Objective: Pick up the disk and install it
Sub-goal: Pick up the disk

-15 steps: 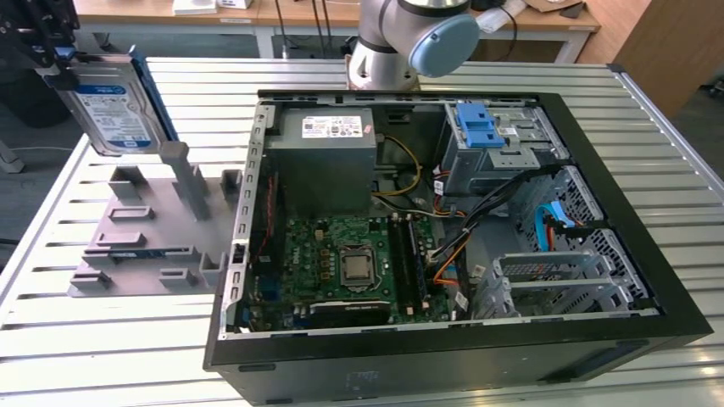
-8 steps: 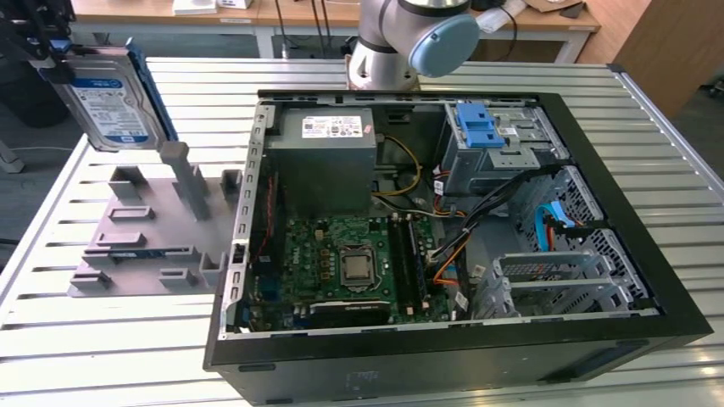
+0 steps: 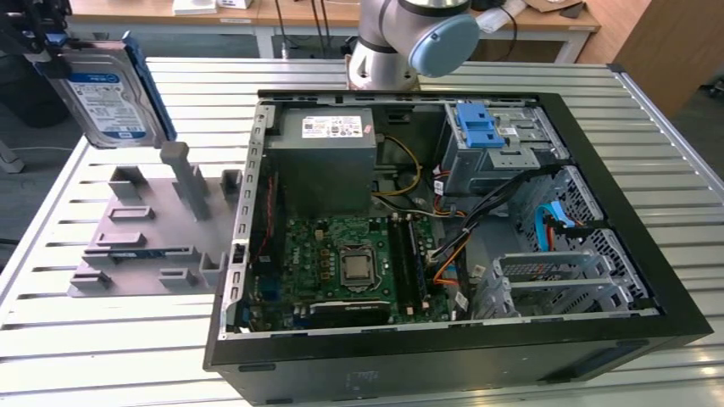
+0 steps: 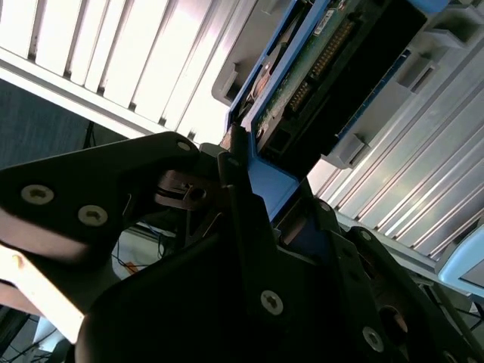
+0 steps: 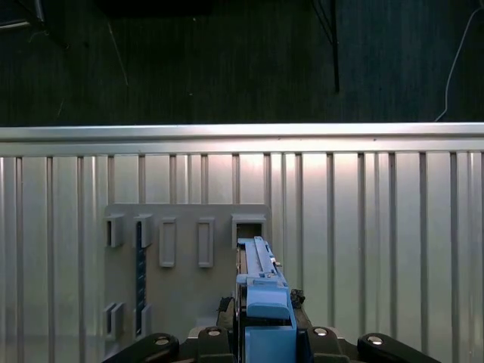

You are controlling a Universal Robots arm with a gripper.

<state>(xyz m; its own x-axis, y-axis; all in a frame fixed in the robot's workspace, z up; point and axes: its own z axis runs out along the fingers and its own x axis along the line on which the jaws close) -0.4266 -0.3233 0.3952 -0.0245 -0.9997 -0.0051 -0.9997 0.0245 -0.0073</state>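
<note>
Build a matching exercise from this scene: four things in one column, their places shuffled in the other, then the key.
Things
1. disk
2. grey rack
3. cage with a blue latch
4. green circuit board

Places
A. flat on the floor of the computer case
B. on the table, outside the case, at the exterior view's left
C. held upright in the gripper, off the table
D. inside the case, in a corner at the exterior view's right

Pairs: 1-C, 2-B, 3-D, 4-A

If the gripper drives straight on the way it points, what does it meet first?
Probably the grey slotted plastic holder plate below, met first by the silver-grey disk in its blue bracket that the gripper holds; depth is unclear.
</note>
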